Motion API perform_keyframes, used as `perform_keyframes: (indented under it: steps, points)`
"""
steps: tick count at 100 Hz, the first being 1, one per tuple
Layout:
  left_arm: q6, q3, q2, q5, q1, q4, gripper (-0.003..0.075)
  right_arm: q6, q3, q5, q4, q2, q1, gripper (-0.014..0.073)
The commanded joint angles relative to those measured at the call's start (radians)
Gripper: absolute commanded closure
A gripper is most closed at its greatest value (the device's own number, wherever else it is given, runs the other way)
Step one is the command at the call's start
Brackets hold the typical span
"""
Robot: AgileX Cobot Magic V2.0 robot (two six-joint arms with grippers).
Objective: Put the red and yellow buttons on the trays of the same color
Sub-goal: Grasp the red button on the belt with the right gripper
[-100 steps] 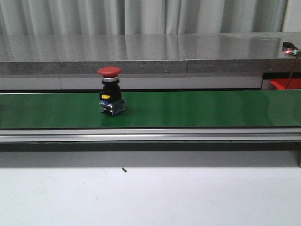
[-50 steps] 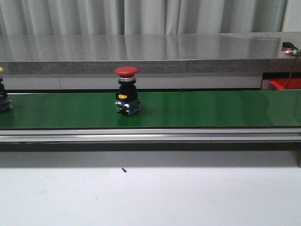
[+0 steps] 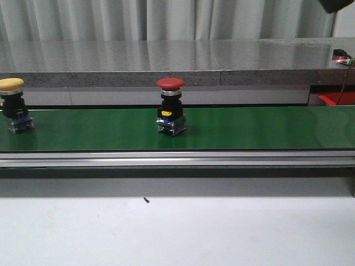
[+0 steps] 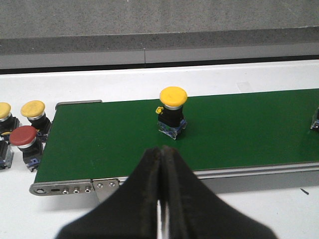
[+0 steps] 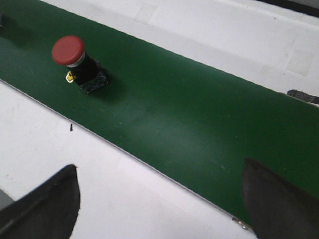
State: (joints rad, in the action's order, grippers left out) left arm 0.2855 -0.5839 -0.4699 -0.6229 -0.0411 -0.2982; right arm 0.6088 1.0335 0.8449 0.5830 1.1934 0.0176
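A red button (image 3: pixel 170 113) stands upright on the green belt (image 3: pixel 249 128), left of its middle. A yellow button (image 3: pixel 12 105) stands on the belt at the far left. In the left wrist view the yellow button (image 4: pixel 172 112) is beyond my left gripper (image 4: pixel 162 152), which is shut on nothing above the belt's near rail. My right gripper (image 5: pixel 160 194) is open and empty above the white table by the belt's edge, with the red button (image 5: pixel 77 62) well ahead of it. A corner of a red tray (image 3: pixel 337 98) shows at the far right. The yellow tray is out of view.
Several loose buttons, red (image 4: pixel 24 142) and yellow (image 4: pixel 35 113), stand on the white table off the belt's left end. A grey stone ledge (image 3: pixel 177 61) runs behind the belt. A dark shape (image 3: pixel 339 4) hangs at the top right corner.
The red button has ridden the belt to the right. The yellow button has come into the front view from the left and moved further in.
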Motion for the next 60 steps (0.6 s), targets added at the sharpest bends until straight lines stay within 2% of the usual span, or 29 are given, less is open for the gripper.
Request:
perform_keyframes:
  steps: [1,11,60]
  points:
    - [-0.002,-0.024,-0.002,0.075,0.008,-0.026,0.0740,-0.029,0.054,-0.072,-0.021,0.032,0.035,-0.0052]
    - [-0.002,-0.024,-0.002,0.075,0.008,-0.026,0.0740,-0.055,0.082,-0.094,-0.057,0.092,0.079,-0.0052]
    - [-0.002,-0.024,-0.002,0.075,0.008,-0.026,0.0740,-0.055,0.234,-0.129,-0.076,0.339,0.248,-0.0052]
